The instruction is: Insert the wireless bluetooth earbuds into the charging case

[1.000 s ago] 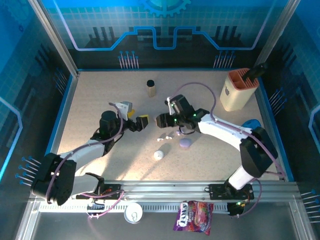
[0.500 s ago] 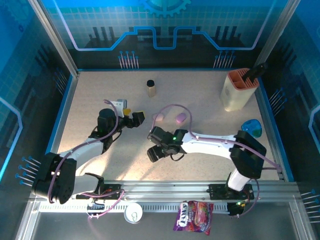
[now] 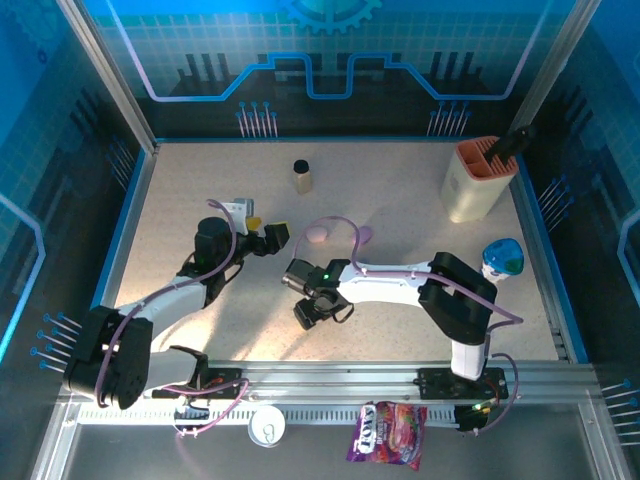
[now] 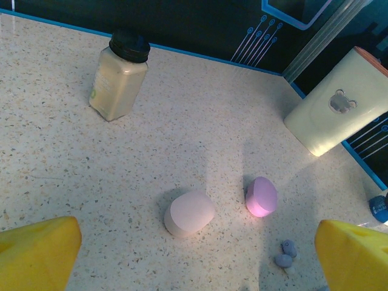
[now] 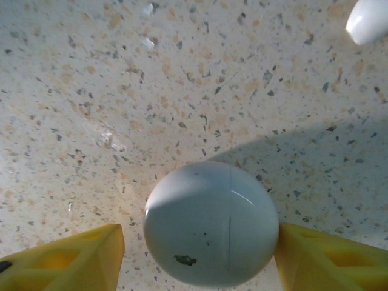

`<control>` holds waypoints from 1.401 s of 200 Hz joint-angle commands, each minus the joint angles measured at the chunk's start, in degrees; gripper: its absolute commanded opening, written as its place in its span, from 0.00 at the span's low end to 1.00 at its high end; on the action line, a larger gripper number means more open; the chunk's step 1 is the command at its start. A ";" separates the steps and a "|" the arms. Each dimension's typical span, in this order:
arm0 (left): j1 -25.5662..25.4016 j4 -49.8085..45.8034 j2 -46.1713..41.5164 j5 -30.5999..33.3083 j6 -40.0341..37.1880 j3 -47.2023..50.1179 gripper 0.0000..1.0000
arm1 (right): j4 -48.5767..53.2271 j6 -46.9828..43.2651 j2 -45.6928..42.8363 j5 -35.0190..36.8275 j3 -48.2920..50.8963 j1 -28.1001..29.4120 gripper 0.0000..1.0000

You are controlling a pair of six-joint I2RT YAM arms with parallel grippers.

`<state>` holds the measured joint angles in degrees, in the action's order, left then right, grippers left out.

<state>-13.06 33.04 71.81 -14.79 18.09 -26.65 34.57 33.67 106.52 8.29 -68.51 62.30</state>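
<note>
Since the whole booth is lit blue, the circuit-print walls (image 3: 100, 150) glow around a speckled beige table (image 3: 400, 190) with a blue border. The left gripper (image 3: 277, 238) is spread wide, nothing in it. In its wrist view two little purple earbuds (image 4: 282, 260) lie loose on the table, just beside a purple case (image 4: 261, 197), with a pale pink case (image 4: 189, 213) next to that. Farther back there's a dark-capped bottle (image 4: 118, 76) and a beige holder (image 4: 336, 109). The right gripper (image 3: 312, 312) straddles the round white case (image 5: 211, 222), jaws apart, with a gap showing on one side. One white bud (image 5: 367, 19) sits near it.
</note>
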 commanded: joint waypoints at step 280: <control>-10.21 -48.16 -2.31 -29.42 -0.51 -19.63 0.72 | -45.38 -54.30 -28.04 -16.58 22.28 -15.27 0.40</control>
<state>-21.30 -15.09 67.02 -41.08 18.00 -44.64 -7.84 -19.99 78.74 -7.14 -44.03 47.55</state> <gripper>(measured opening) 0.758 0.407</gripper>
